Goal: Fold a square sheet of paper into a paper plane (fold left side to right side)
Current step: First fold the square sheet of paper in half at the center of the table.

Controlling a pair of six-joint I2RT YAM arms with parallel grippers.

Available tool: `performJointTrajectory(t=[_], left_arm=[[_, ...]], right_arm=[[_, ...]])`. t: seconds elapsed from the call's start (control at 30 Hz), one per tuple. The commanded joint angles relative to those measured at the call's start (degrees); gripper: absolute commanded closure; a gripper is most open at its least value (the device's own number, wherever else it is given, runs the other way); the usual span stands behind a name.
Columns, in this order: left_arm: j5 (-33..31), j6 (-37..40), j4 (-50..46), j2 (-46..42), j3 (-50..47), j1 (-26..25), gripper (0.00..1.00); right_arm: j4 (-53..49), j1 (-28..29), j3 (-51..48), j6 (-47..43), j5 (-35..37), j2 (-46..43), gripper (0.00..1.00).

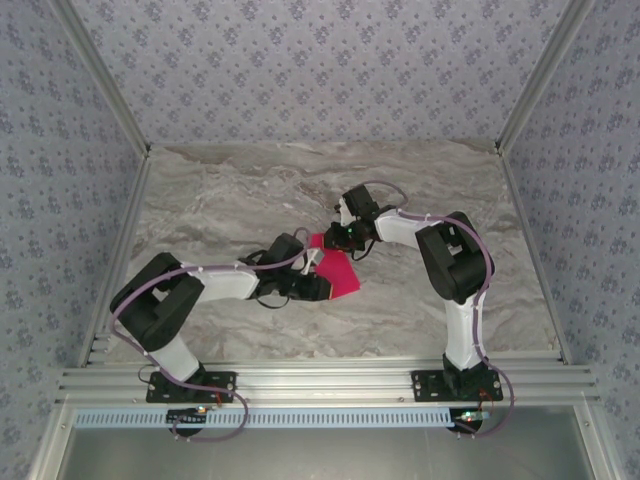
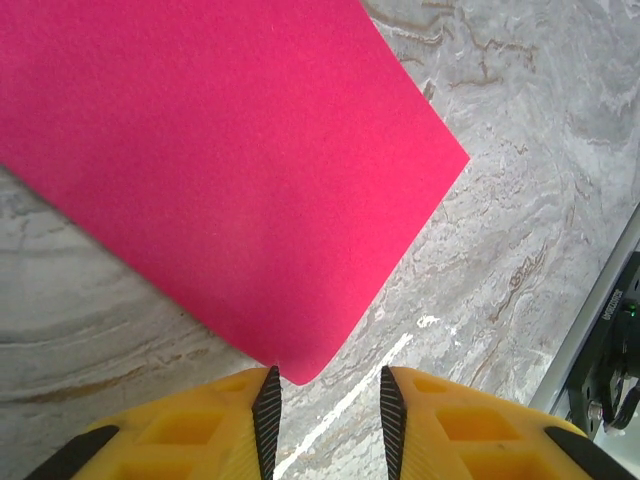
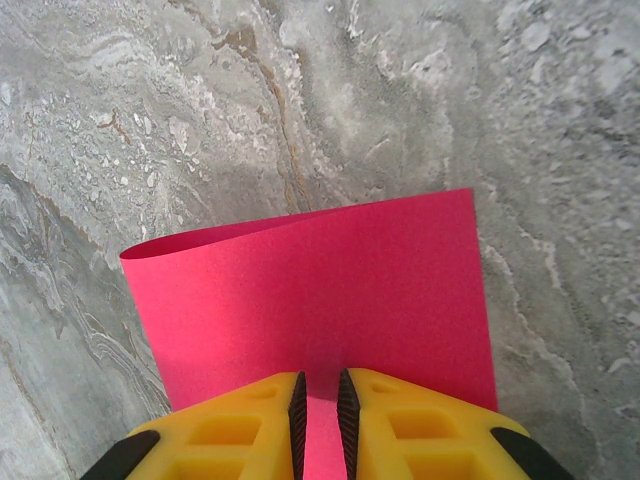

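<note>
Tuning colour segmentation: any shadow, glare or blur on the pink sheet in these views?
Top external: even light, soft shadows on the marble table, the square sheet of paper small but sharp. Left wrist: sheet sharp, evenly lit, no glare; left hand slightly soft. Right wrist: right hand casts a faint shadow on the sheet just ahead of it; marble sharp.

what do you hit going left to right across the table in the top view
left arm → paper → right arm
</note>
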Motion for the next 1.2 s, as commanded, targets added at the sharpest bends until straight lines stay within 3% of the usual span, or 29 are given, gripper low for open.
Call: performJointTrajectory(t=[0.0, 0.47, 0.93, 1.17], left_arm=[[-0.30, 0.45, 0.15, 0.84, 3.08, 0.23, 0.67], [-0.69, 2.52, -2.35, 8.25, 6.67, -0.65, 0.67], [0.28, 1.81, -5.87, 3.10, 1.16, -6.01, 0.68], [1.05, 0.16, -4.43, -0.92, -0.53, -4.60, 0.67]], right_arm=[[-5.75, 0.68, -0.48, -0.53, 2.89, 2.25, 0.78], [-6.06, 0.86, -0.19, -0.55, 2.89, 2.06, 0.78], [-6.60, 0.81, -0.01, -0.64, 3.24, 2.14, 0.77], [-6.66, 0.89, -0.02, -0.57, 3.13, 2.14, 0.77]])
